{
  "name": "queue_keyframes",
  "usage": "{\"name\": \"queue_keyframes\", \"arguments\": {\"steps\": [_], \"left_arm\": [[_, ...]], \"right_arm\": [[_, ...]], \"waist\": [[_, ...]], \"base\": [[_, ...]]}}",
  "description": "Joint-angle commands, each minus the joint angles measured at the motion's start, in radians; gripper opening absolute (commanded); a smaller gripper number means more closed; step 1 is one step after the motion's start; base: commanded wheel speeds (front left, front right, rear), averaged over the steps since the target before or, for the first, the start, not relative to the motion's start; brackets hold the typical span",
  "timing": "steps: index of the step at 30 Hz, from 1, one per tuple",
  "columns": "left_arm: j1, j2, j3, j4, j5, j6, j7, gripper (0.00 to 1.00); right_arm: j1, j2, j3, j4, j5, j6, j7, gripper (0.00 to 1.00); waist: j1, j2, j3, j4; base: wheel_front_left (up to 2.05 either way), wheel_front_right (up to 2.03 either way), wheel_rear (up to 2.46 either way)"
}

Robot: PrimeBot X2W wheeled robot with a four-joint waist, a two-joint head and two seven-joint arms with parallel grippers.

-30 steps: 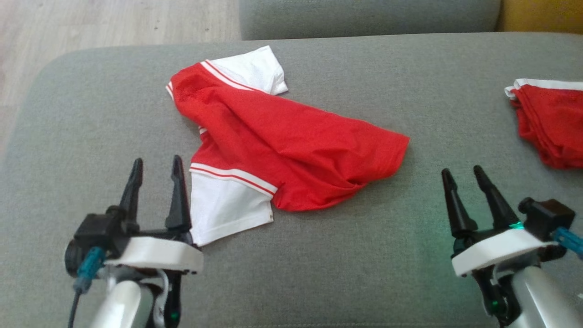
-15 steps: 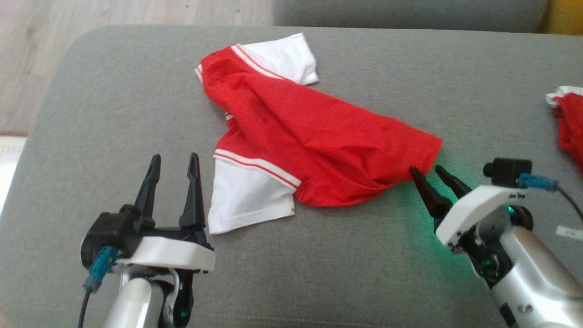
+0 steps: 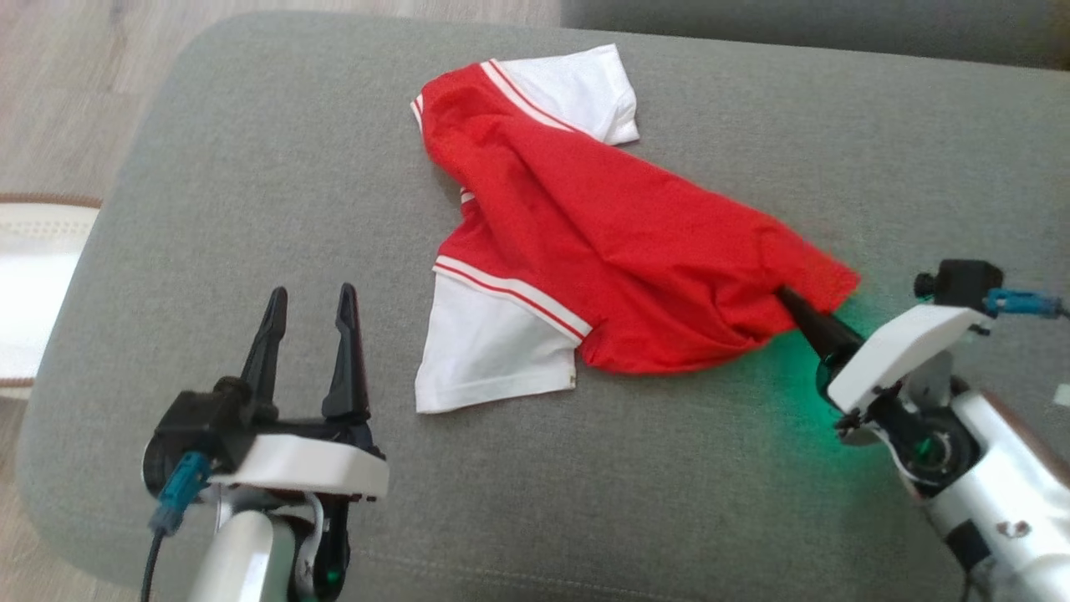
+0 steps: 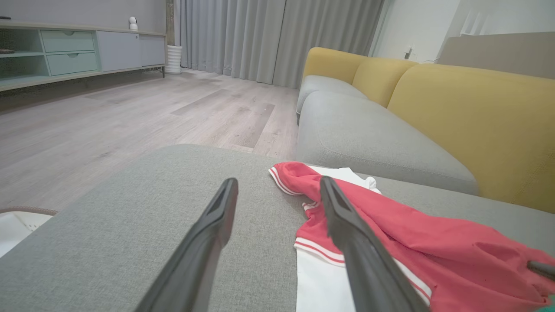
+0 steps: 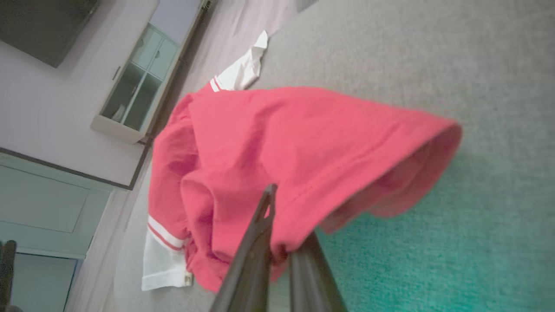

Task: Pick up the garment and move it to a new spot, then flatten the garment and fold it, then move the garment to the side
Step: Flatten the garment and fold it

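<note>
Red-and-white garment lies crumpled on the grey cushion; your right gripper is clamped on its right hem, left gripper gaping beside the near sleeve. Lifting, moving, flattening, folding all remain.

Grey woven cushion, wide, rounded corners, set above pale wood floor. Lying near middle: red garment, rumpled, body bunched into long diagonal ridge. Near white sleeve flat on fabric, far white sleeve toward back edge. Right-hand hem raised off cushion. Green light patch just beside that hem.
</note>
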Motion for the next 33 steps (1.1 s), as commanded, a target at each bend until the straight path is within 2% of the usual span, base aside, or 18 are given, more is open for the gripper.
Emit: {"name": "queue_keyframes", "arguments": {"steps": [1, 4, 5, 11, 16, 18, 24, 30, 33], "left_arm": [[-0.03, 0.0, 0.042, -0.026, 0.007, -0.003, -0.006, 1.0], [-0.024, -0.001, 0.045, -0.023, -0.002, -0.004, -0.006, 1.0], [-0.021, -0.001, 0.046, -0.022, -0.008, -0.002, -0.006, 1.0], [-0.021, -0.001, 0.038, -0.014, -0.022, 0.003, -0.006, 1.0], [-0.03, -0.001, 0.023, -0.009, -0.03, 0.007, -0.006, 1.0], [-0.036, -0.001, 0.017, -0.009, -0.034, 0.008, -0.006, 1.0], [-0.058, -0.001, -0.002, -0.005, -0.045, 0.017, -0.006, 1.0], [-0.092, -0.001, -0.028, -0.004, -0.053, 0.023, -0.006, 1.0], [-0.101, -0.001, -0.038, -0.005, -0.058, 0.028, -0.006, 1.0]], "right_arm": [[-0.022, -0.035, 0.012, -0.049, 0.018, 0.007, -0.017, 0.0], [-0.013, -0.092, 0.024, -0.11, 0.058, 0.007, -0.003, 0.0], [-0.007, -0.141, 0.031, -0.158, 0.089, 0.007, 0.035, 0.0], [0.017, -0.323, 0.029, -0.265, 0.167, 0.007, 0.214, 0.0], [0.052, -0.457, -0.001, -0.26, 0.191, 0.007, 0.335, 0.0], [0.047, -0.484, -0.017, -0.218, 0.166, 0.007, 0.348, 0.0], [-0.038, -0.394, -0.039, -0.1, 0.193, 0.007, 0.419, 0.0], [-0.213, -0.264, -0.063, -0.041, 0.178, 0.007, 0.36, 0.0], [-0.257, -0.227, -0.058, -0.022, 0.169, 0.007, 0.338, 0.0]], "waist": [[0.0, 0.0, -0.01, -0.012], [0.0, 0.0, -0.024, -0.04], [0.0, 0.0, -0.03, -0.063], [0.0, 0.0, -0.034, -0.116], [0.0, 0.0, -0.023, -0.119], [0.0, 0.0, -0.01, -0.109], [0.0, 0.0, 0.037, -0.072], [0.0, 0.0, 0.087, -0.026], [0.0, 0.0, 0.102, -0.01]], "base": [[0.0, 0.0, 0.0], [0.0, 0.0, 0.0], [0.0, 0.0, 0.0], [0.0, 0.0, 0.0], [0.0, 0.0, 0.0], [0.0, 0.0, 0.0], [0.0, 0.0, 0.0], [0.0, 0.0, 0.0], [0.0, 0.0, 0.0]]}}
